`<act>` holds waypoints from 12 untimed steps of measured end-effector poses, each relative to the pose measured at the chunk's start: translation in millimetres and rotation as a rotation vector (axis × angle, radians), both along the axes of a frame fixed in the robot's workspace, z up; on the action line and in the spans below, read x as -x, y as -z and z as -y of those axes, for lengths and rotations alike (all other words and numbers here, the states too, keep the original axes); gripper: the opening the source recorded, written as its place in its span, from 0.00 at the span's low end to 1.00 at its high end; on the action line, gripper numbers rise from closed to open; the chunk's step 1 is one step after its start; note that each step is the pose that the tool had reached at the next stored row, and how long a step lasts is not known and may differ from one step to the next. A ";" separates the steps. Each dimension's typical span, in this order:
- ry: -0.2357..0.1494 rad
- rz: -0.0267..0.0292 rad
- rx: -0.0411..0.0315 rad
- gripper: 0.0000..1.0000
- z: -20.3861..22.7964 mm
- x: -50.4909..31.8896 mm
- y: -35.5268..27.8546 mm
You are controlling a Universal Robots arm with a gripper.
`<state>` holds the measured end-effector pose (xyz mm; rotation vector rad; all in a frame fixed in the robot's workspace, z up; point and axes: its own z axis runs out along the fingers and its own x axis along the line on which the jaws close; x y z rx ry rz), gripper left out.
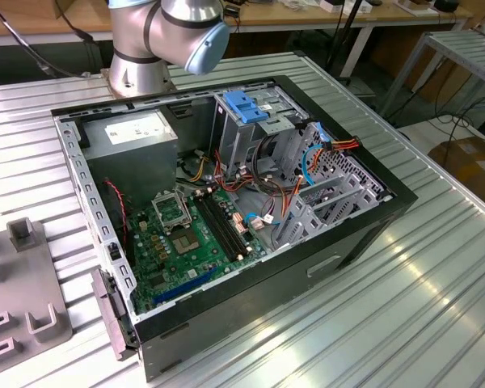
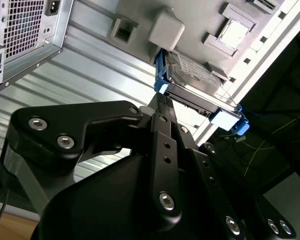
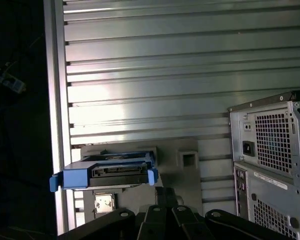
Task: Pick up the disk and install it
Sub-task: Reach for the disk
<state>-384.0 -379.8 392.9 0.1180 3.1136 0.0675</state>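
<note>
- The disk (image 3: 117, 172) sits over a grey fixture plate (image 3: 187, 150) close to the outer edge of the slatted metal counter (image 3: 150, 75). In the first wrist view its connector end faces the camera, framed by the blue bracket.
- In the second wrist view the disk (image 2: 197, 75) shows its labelled face, tilted against the fixture plate (image 2: 190, 20). It rests on the plate and is not held clear of it.
- The black pincer (image 2: 166, 105) reaches right up to one blue corner of the disk. In the first wrist view the pincer (image 3: 166, 194) is just beside the disk's end.
- The pincer is pressed together, not pinching the bracket.
- The disk is well apart from the computer case (image 1: 331, 267), whose perforated rear panel shows in both wrist views.
- In the exterior view the case lies on its side on the counter (image 1: 388, 323) with the side panel off. The green motherboard (image 1: 186, 234) lies flat inside it.
- The grey power-supply box (image 1: 137, 133) sits in the case's far corner, near the arm's base (image 1: 137, 77).
- The metal drive cage with its blue latch tab (image 1: 244, 105) stands beside coloured cables.
- A grey fixture (image 1: 24, 299) lies on the counter at the exterior view's left.
</note>
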 end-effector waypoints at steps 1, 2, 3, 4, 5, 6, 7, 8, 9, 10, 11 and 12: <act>0.000 0.0000 0.0000 0.11 -0.1 1.9 0.0; 0.000 0.0000 0.0000 0.11 -0.2 4.9 0.1; 0.000 0.0001 -0.0001 0.11 -0.4 8.0 0.1; 0.000 0.0001 -0.0001 0.11 -0.5 9.9 0.1; 0.000 0.0001 -0.0001 0.11 -0.5 11.7 0.1; 0.000 0.0001 -0.0001 0.11 -0.6 14.0 0.1; 0.000 0.0000 -0.0001 0.11 -0.7 15.7 0.1; 0.000 0.0000 0.0000 0.11 -0.8 17.5 0.1; 0.000 0.0000 0.0000 0.11 -0.9 19.2 0.1; 0.000 0.0001 -0.0001 0.11 -1.0 21.6 0.1; 0.000 0.0000 -0.0001 0.11 -1.1 23.6 0.1; 0.000 0.0001 -0.0001 0.11 -1.1 25.7 0.2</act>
